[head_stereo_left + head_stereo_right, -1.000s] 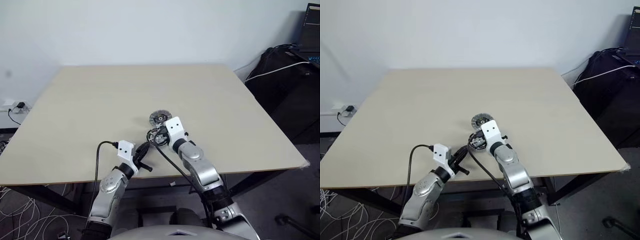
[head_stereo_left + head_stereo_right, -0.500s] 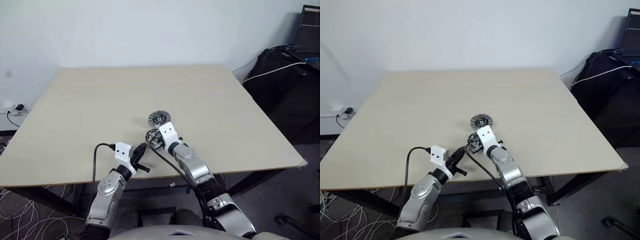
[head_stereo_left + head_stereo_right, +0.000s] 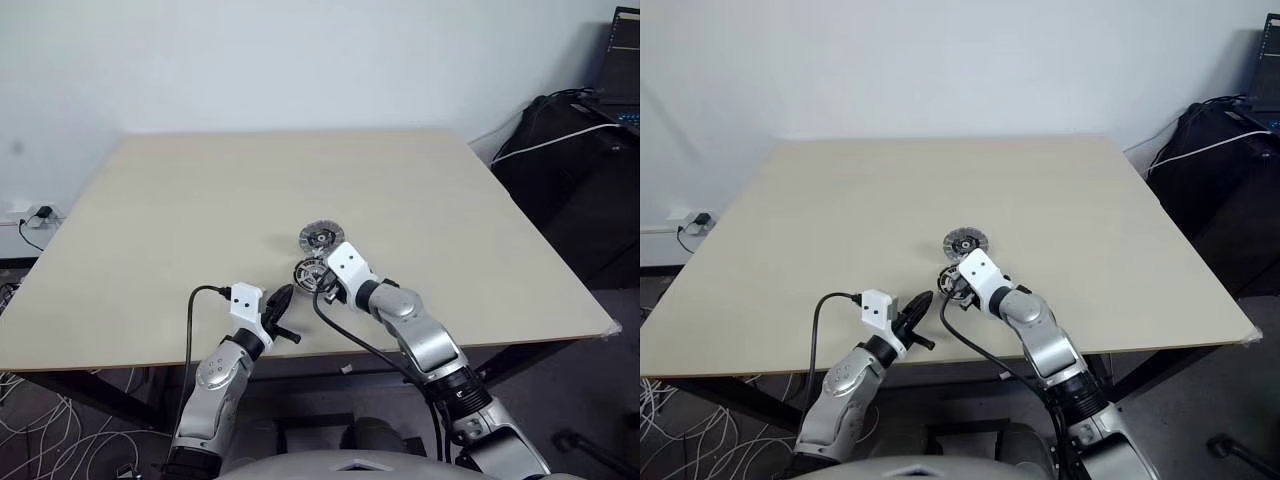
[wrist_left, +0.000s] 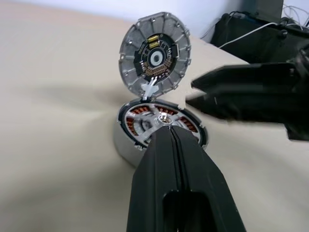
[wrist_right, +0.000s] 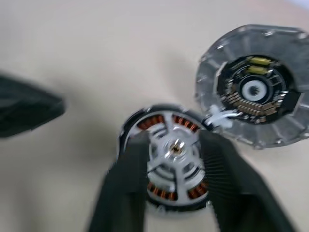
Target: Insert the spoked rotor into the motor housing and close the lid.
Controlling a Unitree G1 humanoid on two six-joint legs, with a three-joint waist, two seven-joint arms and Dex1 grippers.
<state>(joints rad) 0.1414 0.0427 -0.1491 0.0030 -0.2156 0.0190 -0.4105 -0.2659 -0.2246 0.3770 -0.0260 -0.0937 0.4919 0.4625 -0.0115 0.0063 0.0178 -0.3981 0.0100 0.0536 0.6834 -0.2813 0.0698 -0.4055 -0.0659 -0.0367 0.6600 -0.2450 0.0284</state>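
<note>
The rotor (image 5: 175, 149) is seen seated in the housing (image 5: 166, 159), silver spokes over the copper windings, directly below the spread fingers of the right pincer (image 5: 169, 193). The lid (image 5: 253, 92) is tipped up just beyond the fingertips, joined to the housing by a small white piece at its rim.

Trouble is judged most likely at the closing step. If the rotor is not fully bedded, the lid could be pressed down crooked and jammed. The white link could be pinched or strained if the lid is swung carelessly. The light housing could also be nudged along the table (image 3: 200, 200) by a finger dragging on its edge during withdrawal.

The right pincer is held partly open, its two fingertips over the housing; nothing is gripped, though whether the pads brush the rim cannot be told. The left pincer (image 4: 170, 137) is closed tight and empty, its tip pointed at the near edge of the housing, close to it.
</note>
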